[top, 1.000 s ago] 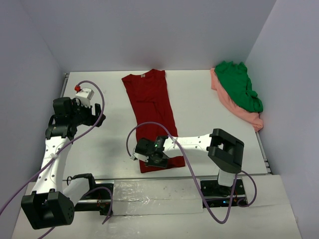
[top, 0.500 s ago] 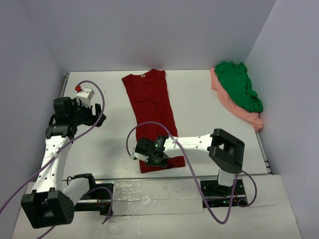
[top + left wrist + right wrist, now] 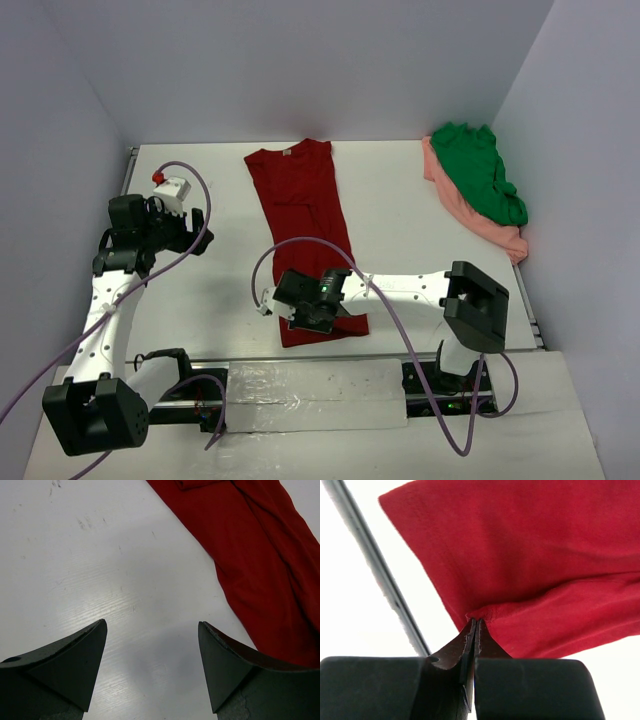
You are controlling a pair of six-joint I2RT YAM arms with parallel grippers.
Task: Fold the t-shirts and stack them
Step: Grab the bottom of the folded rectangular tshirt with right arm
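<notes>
From above, the dark red shirt (image 3: 305,215) lies as a long narrow strip down the middle of the tabletop (image 3: 410,215), its collar at the far edge and its hem near the near edge. The green shirt (image 3: 480,175) sits crumpled on the pink shirt (image 3: 492,230) in the far right corner. The right gripper (image 3: 298,308) is down on the red shirt's near end. The left gripper (image 3: 190,228) hangs near the left edge, well apart from all the shirts.

The left wrist camera shows the left gripper (image 3: 152,665) with its jaws spread wide over bare tabletop (image 3: 100,555); the dark red shirt (image 3: 250,555) runs along the upper right.

The right wrist camera shows the right gripper (image 3: 474,625) with its jaws pressed together, pinching a fold at the edge of the dark red shirt (image 3: 520,550).
</notes>
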